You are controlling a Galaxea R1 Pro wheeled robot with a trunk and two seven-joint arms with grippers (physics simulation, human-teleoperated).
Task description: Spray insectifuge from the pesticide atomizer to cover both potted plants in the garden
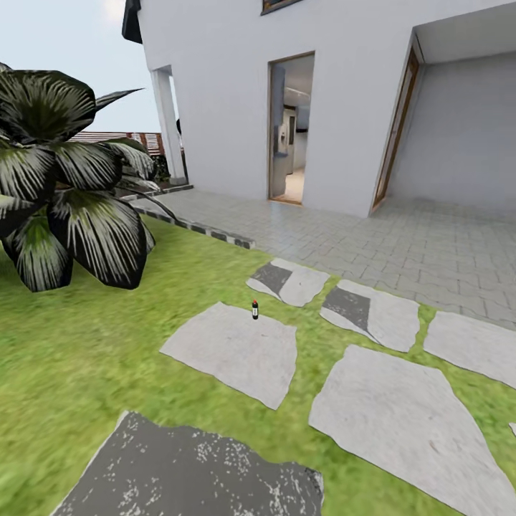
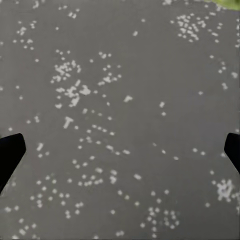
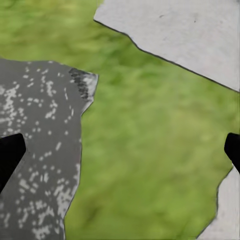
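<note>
The pesticide atomizer (image 1: 254,309), a tiny dark bottle with a pale band, stands upright at the far edge of a light grey stepping stone (image 1: 236,351) in the garden lawn (image 1: 86,358), some way ahead in the head view. My left gripper (image 2: 120,152) is open over dark grey speckled paving (image 2: 120,75), with nothing between its fingers. My right gripper (image 3: 120,152) is open too, above grass (image 3: 150,150) between the speckled slab and pale stones. The potted plants are out of view.
A large plant with dark striped leaves (image 1: 64,186) stands at the left. Several pale stepping stones (image 1: 401,408) lie ahead and to the right. Beyond them a tiled patio (image 1: 401,244) leads to a white house with an open doorway (image 1: 292,129). A dark speckled slab (image 1: 193,473) lies nearest.
</note>
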